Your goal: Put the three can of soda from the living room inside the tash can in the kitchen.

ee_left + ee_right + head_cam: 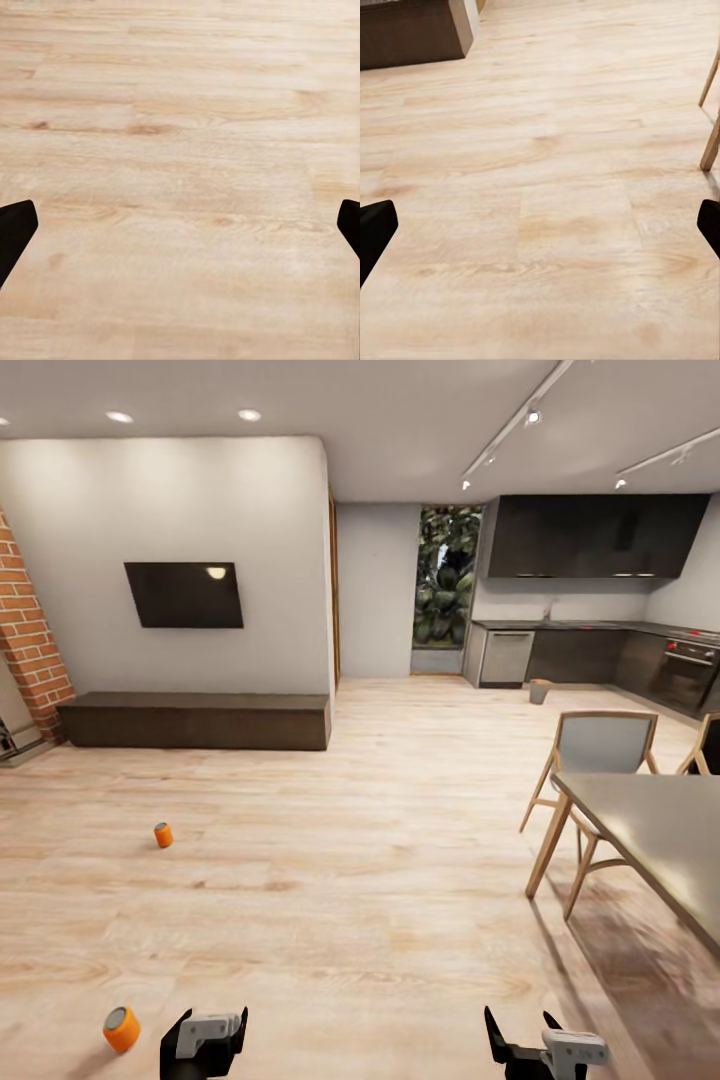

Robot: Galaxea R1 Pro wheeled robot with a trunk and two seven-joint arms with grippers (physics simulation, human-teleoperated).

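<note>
Standing over two orange soda cans lying on the living-room floor, both grippers spread wide and empty.

The near can (pixel 121 1029) is lying just beside the left gripper (pixel 208 1036); the far can (pixel 163 835) is sitting well ahead, the right gripper (pixel 545 1042) hanging off to the other side. Each is looking light, rigid, smooth and prone to rolling, so pinching across the round wall mid-length seems best. The trash can (pixel 539 691) is waiting by the kitchen cabinets (pixel 580 655), its contents too small to tell.

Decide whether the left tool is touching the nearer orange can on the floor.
Apart. The head view shows bare floor between the left tool and the nearer orange can, which lies beside it.
</note>
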